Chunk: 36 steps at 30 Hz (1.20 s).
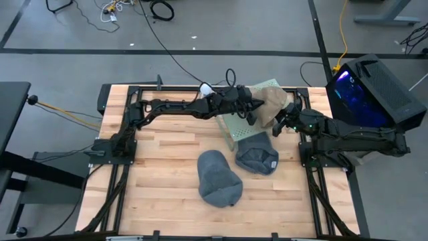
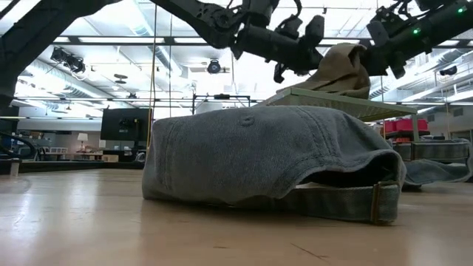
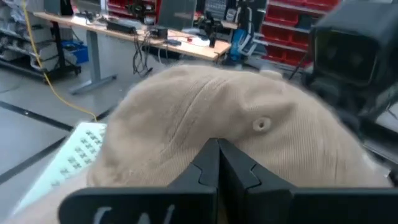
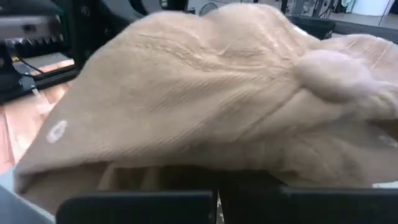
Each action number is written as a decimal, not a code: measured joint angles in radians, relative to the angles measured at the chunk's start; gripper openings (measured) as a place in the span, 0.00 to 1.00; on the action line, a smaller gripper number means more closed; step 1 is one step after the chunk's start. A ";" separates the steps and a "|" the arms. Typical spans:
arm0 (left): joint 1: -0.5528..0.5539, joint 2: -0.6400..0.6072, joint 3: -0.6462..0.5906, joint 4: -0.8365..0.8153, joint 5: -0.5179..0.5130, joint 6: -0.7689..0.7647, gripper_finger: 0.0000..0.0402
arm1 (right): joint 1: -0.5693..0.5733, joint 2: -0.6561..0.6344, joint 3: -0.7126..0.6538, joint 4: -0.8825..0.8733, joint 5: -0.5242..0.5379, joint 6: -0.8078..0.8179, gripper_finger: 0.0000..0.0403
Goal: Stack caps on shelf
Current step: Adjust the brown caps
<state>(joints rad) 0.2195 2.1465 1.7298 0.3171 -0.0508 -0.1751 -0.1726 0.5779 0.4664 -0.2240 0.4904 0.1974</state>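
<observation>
Right wrist view barely shows the right gripper (image 4: 217,202), clenched on the tan corduroy cap (image 4: 205,93); left gripper (image 3: 218,163) likewise pinches it

**Two Dark Arms, Cabled and Lit**

Both arms are showing as black, jointed links of blocky, angular housings. The left arm (image 1: 177,105) is carrying a black cable that is looping up in a small arc above its wrist, and a white object is sitting beyond it at the table's back edge. The right arm (image 1: 354,137) is glowing with small green indicator lights near its wrist, seen from above and from table height. The left gripper (image 3: 217,165) is presenting two matte black fingers (image 3: 239,177) with stepped, notched edges, mounted on a wide black crossbar. The right gripper (image 4: 216,198) is showing the same flat black crossbar.
</observation>
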 joint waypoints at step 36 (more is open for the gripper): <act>-0.115 -0.161 -0.002 -0.716 -0.218 0.299 0.00 | 0.001 -0.081 0.094 -0.459 -0.212 0.201 0.00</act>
<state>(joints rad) 0.1042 1.9857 1.7275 -0.3987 -0.2686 0.1241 -0.1719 0.4973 0.5608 -0.6827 0.2779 0.3985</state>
